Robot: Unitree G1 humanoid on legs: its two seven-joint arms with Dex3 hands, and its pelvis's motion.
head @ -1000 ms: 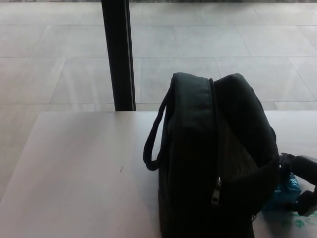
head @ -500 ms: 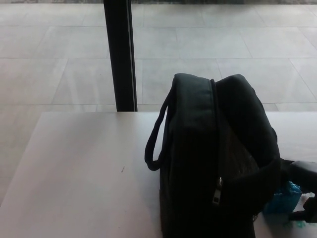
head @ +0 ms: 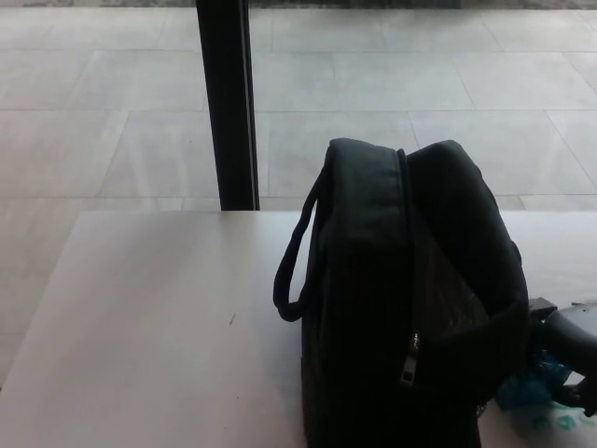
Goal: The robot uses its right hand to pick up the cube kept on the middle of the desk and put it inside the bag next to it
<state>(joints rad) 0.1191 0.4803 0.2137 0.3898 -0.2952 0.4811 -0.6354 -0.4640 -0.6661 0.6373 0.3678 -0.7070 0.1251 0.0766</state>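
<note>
A black bag (head: pixel 401 308) stands upright on the white desk (head: pixel 159 327), its zipper running down the side facing me and a carry handle on its left. Just right of the bag's lower corner lies the teal cube (head: pixel 527 387), partly hidden by the bag and in shadow. My right hand (head: pixel 571 338) comes in from the right edge and sits right over and against the cube. The view does not show whether it grips the cube. My left hand does not show.
A black vertical post (head: pixel 226 103) stands behind the desk's far edge, with a tiled floor beyond. Green marks (head: pixel 562 422) show on the desk by the cube. The bag fills the space between the cube and the desk's left half.
The right hand has shifted sideways over the cube, which now looks darker and more covered. The view shifted slightly; the bag has not moved.
</note>
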